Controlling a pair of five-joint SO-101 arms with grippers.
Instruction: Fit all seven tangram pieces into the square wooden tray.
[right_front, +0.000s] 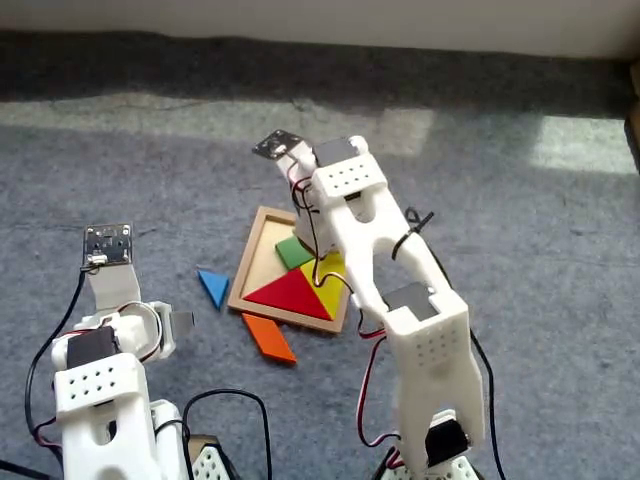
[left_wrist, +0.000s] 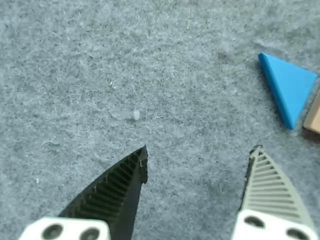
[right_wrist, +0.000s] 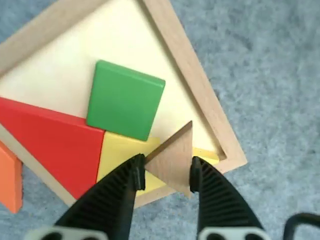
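I find the right gripper (right_wrist: 167, 170) closed down to a narrow gap on a small unpainted wooden triangle (right_wrist: 172, 160). One ribbed black finger (right_wrist: 131, 176) presses against each side of the piece. The triangle is held over one corner of the square wooden tray (right_wrist: 200, 85), overlapping the yellow triangle (right_wrist: 117, 157) and the rim there. I cannot tell whether it touches either.

Three pieces lie flat inside the tray:
- A green square (right_wrist: 125, 100) lies well inside the rim, one edge against the red and yellow pieces.
- A large red triangle (right_wrist: 55, 140) runs along the tray edge nearest the arms.
- The yellow triangle shares an edge with the red one and fills the corner under the held piece.

Two pieces lie outside on the grey carpet (left_wrist: 100, 75):
- An orange parallelogram (right_front: 268, 338) lies just beside the tray's near edge, next to the red triangle.
- A blue triangle (right_front: 213, 288) lies near the tray's left side, on the left arm's side of it.

The left gripper (left_wrist: 200, 150) stands wide open and holds nothing. Its black finger (left_wrist: 120, 192) and pale finger (left_wrist: 267, 182) are both over bare carpet. The blue triangle lies ahead of the pale finger, clear of it, with a corner of the tray just beside its tip
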